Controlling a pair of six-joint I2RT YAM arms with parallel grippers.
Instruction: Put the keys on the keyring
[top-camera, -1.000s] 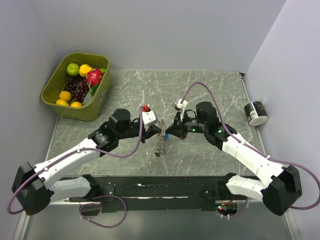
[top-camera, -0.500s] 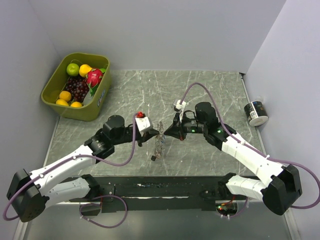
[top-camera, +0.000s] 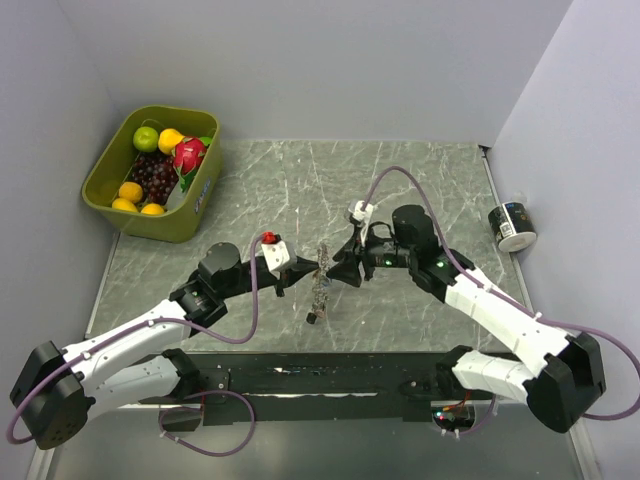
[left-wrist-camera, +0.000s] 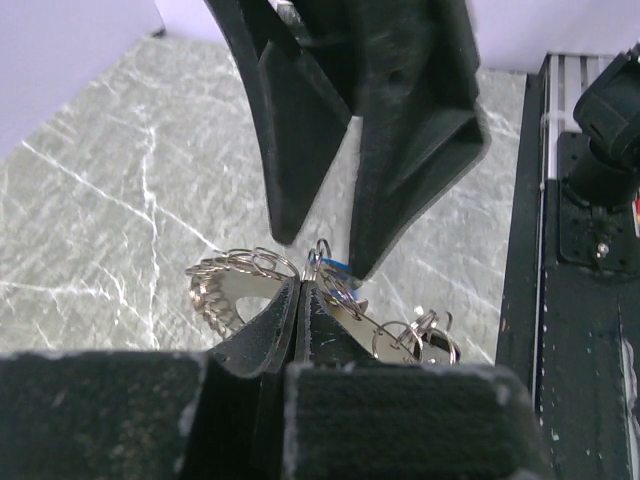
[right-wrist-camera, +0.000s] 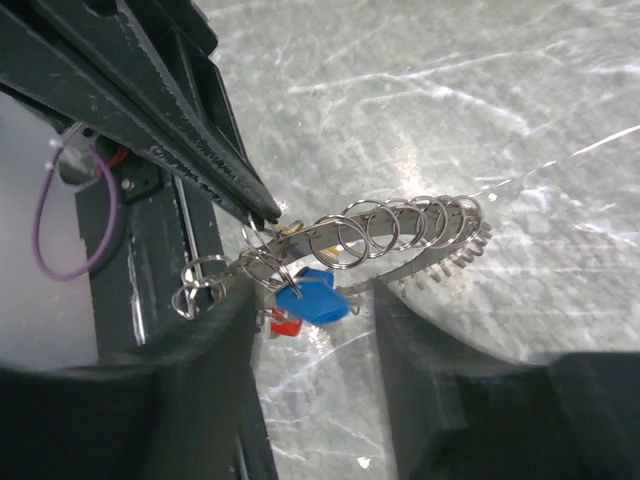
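The keyring (right-wrist-camera: 400, 230), a silvery band strung with small wire loops, hangs above the marble table. My left gripper (left-wrist-camera: 300, 285) is shut on its middle, also seen from above (top-camera: 308, 268). A blue key (right-wrist-camera: 312, 298) and a red key (right-wrist-camera: 285, 322) dangle from loops on the keyring. My right gripper (right-wrist-camera: 312, 292) stands open around the blue key without pinching it. From above, the right gripper (top-camera: 336, 270) faces the left one across the keyring (top-camera: 320, 285). In the left wrist view the blue key (left-wrist-camera: 336, 265) peeks out behind the ring (left-wrist-camera: 235, 275).
A green bin of fruit (top-camera: 108, 190) sits at the back left. A small black-and-white can (top-camera: 512, 226) lies by the right wall. A black rail (top-camera: 330, 375) runs along the near edge between the arm bases.
My right gripper has opened and let go of what it pinched at the ring. The left arm has drawn back toward the near left, still holding the keyring, which hangs slightly lower.
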